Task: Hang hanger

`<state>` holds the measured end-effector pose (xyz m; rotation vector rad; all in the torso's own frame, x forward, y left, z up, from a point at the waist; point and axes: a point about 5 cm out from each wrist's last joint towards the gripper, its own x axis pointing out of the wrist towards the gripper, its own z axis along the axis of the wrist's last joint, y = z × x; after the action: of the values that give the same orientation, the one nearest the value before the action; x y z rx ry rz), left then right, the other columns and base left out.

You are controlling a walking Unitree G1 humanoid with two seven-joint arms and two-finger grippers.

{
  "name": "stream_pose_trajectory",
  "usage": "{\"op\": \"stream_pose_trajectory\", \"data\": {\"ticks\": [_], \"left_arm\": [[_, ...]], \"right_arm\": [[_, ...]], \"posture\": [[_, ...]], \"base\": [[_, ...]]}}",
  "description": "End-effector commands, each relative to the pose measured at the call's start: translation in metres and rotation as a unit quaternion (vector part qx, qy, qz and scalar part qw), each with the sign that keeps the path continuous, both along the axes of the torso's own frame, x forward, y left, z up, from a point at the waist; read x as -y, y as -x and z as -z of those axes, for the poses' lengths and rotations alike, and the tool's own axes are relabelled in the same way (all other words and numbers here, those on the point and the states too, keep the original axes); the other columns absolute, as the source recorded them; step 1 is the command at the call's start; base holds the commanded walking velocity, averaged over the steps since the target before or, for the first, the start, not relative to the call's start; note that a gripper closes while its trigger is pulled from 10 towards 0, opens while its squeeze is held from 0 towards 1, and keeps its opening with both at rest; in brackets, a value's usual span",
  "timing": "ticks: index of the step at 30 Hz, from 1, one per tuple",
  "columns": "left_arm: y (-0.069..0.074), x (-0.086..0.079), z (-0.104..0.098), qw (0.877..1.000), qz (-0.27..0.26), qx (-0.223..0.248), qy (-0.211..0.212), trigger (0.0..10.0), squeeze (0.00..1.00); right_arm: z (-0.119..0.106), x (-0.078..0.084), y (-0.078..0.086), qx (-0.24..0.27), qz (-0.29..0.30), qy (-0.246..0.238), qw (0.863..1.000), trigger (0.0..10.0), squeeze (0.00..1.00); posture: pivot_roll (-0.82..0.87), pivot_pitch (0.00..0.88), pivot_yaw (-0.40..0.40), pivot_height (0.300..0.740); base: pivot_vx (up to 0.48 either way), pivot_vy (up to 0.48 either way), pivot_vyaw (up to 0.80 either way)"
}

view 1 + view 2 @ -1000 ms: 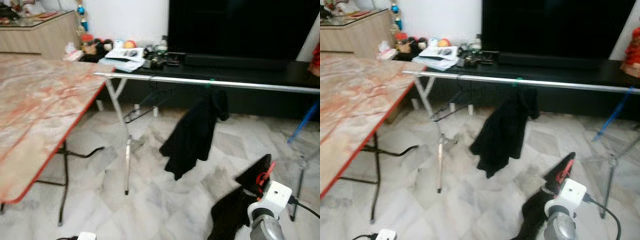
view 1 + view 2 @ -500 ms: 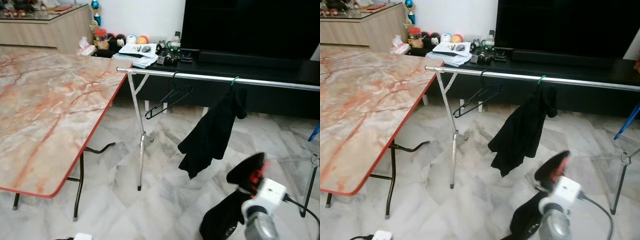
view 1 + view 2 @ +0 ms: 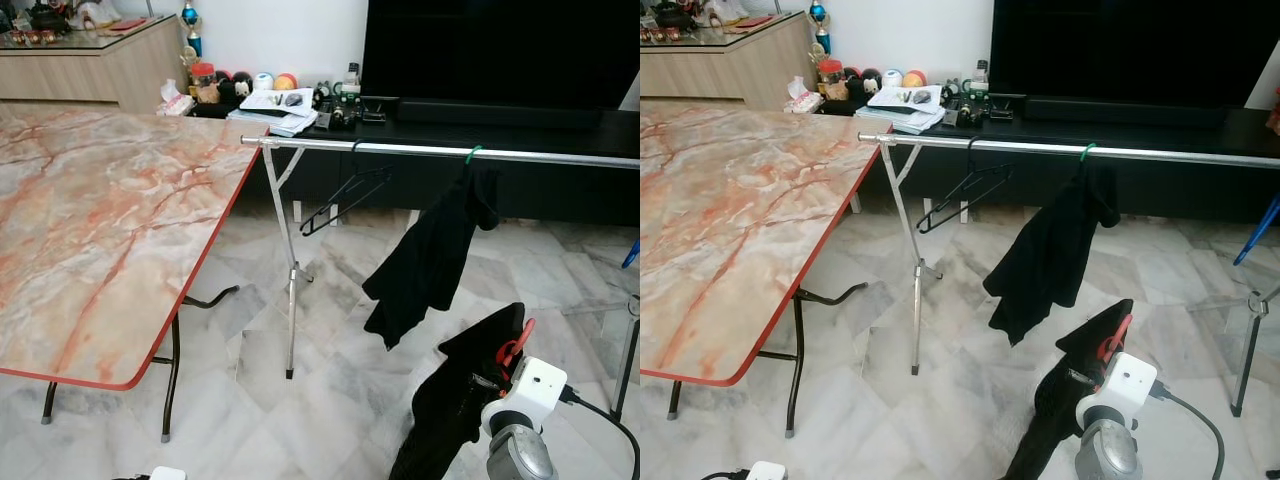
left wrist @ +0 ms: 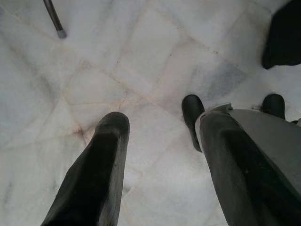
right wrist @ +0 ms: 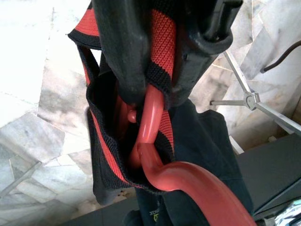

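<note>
A red plastic hanger (image 5: 155, 141) carries a black garment with a red-striped collar (image 3: 465, 390). My right gripper (image 5: 155, 80) is shut on the hanger's neck through the collar, low at the right near the floor. A silver clothes rail (image 3: 440, 151) runs across ahead of me. On it hang an empty black hanger (image 3: 345, 192) and a black garment on a green hanger (image 3: 432, 250). My left gripper (image 4: 157, 127) hangs open over the marble floor.
A marble-patterned folding table with a red edge (image 3: 110, 230) stands at the left, close to the rail's left leg (image 3: 290, 290). Behind the rail are a black TV console (image 3: 560, 130) with clutter, and a large dark screen. The white camera housing on my left gripper shows at the bottom edge.
The camera has swung and steadied, so the rail and table sit slightly further right and sharper. My right gripper with the garment has sunk a little.
</note>
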<state>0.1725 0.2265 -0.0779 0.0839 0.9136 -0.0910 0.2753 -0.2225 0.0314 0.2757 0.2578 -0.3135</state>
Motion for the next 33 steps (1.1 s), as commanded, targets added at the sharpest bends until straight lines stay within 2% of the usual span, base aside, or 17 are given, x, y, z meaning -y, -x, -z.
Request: {"op": "stream_pose_trajectory", "data": {"ticks": [1, 20, 33], "left_arm": [[0.0060, -0.0021, 0.0025, 1.000, 0.001, -0.011, -0.003, 10.0, 0.00], [0.0025, -0.0031, 0.0006, 1.000, 0.003, -0.006, -0.005, 10.0, 0.00], [0.0070, -0.0053, 0.0022, 1.000, -0.003, -0.013, -0.007, 10.0, 0.00]], "right_arm": [[-0.0068, 0.0038, -0.0032, 0.018, 0.004, 0.010, 1.000, 10.0, 0.00], [-0.0075, 0.0024, -0.0051, 0.019, 0.003, 0.009, 1.000, 10.0, 0.00], [-0.0060, 0.0019, -0.0043, 0.016, 0.002, 0.008, 1.000, 10.0, 0.00]], "posture": [[0.03, 0.057, 0.032, 0.740], [0.03, 0.049, 0.033, 0.740], [0.03, 0.059, 0.032, 0.740]], "base": [[0.000, 0.000, 0.00], [0.000, 0.000, 0.00], [0.000, 0.000, 0.00]]}}
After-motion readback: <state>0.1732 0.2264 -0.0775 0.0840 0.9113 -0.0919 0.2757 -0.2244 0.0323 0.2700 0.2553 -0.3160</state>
